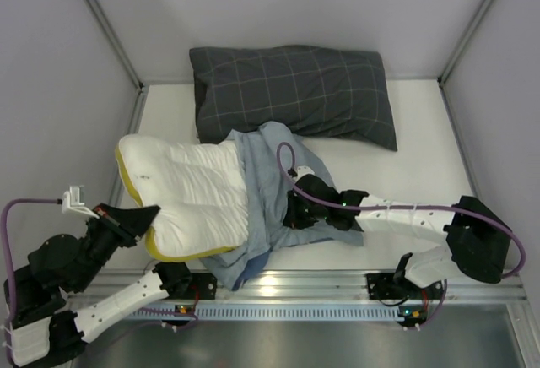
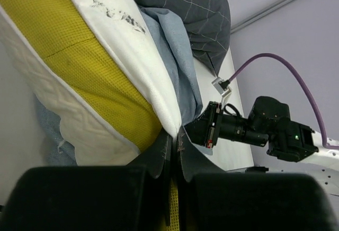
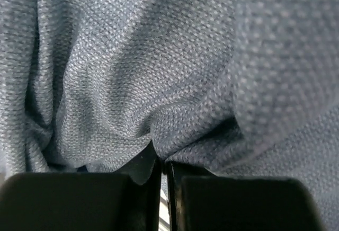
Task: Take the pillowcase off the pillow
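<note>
Top external view shows the pillow (image 1: 190, 191) lying with most of its white quilted body and yellow piping bare, while the pillowcase (image 1: 261, 174) is bunched, pale inner side out, over the pillow's right end. The left gripper (image 1: 154, 213) sits near the middle of the pillow's left edge. The right gripper (image 1: 294, 212) is buried in the cloth heap just right of the pillow, and a dark grey checked pillow (image 1: 295, 89) lies just beyond the pillow, touching the heap. Left wrist view has the fingers (image 2: 156, 159) pressed together on a thin lip of the pillow's edge, where white fabric meets the yellow band; only the very tips seem to hold it. Right wrist view is filled with blue-grey weave, and there the fingers (image 3: 137, 168) are closed tight on a small fold of pillowcase. By the look of it the task is well along, with one end of the pillow left to free. The main risk is the shallow left pinch: if the right arm pulls hard, the lip may slide out and the pillow would be dragged along inside the case. The small fold could also slip free under load, and the purple cable (image 1: 283, 161) looping over the heap beside the pillow might catch cloth.
</note>
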